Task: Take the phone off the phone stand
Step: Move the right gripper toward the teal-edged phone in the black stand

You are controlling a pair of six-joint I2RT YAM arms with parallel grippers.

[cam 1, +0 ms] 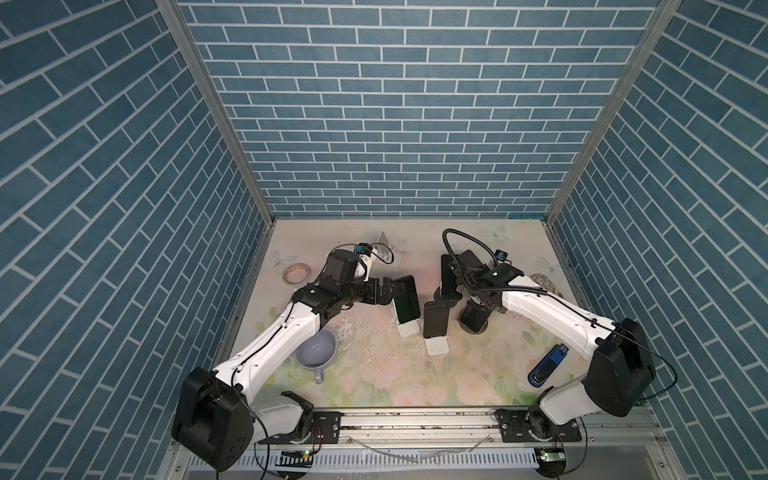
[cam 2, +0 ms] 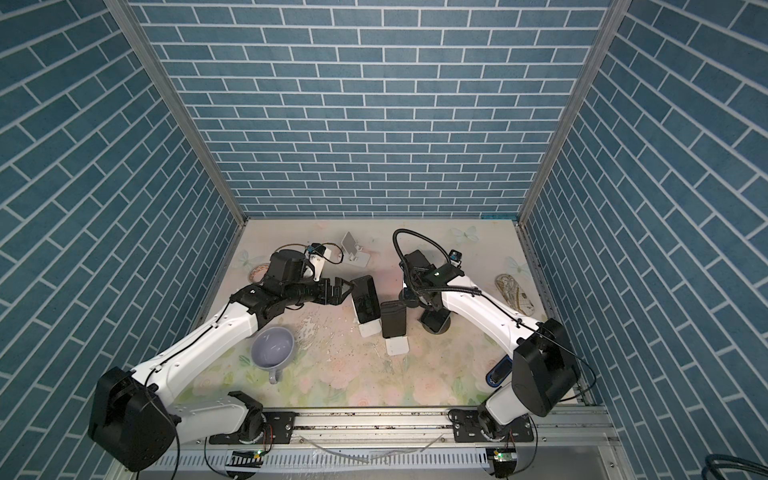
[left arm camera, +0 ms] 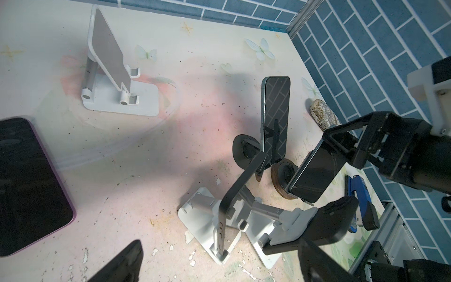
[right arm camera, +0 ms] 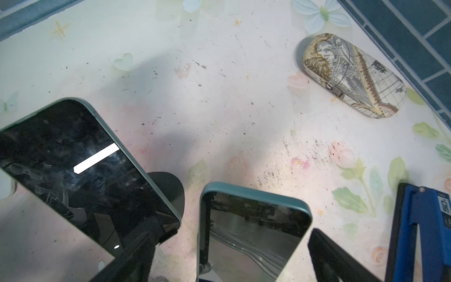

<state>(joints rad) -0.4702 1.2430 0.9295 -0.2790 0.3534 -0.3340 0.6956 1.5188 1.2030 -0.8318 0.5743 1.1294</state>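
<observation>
A black slab phone (cam 1: pixel 406 298) leans on a white metal stand (cam 1: pixel 409 329) mid-table. A lavender ceramic mug (cam 1: pixel 316 347) stands front-left of it, a blue plastic stapler (cam 1: pixel 548 365) front-right, and a map-printed oval case (cam 2: pixel 513 295) behind that stapler.

Top views high, looking down (nearly identical), wrist views close-in

Both end effectors (cam 1: pixel 390 290) (right arm camera: pixel 230 234) fully agape

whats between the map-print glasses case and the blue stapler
Nothing: only bare floral tabletop separates the map-print glasses case from the blue stapler, seen in the right wrist view.
</observation>
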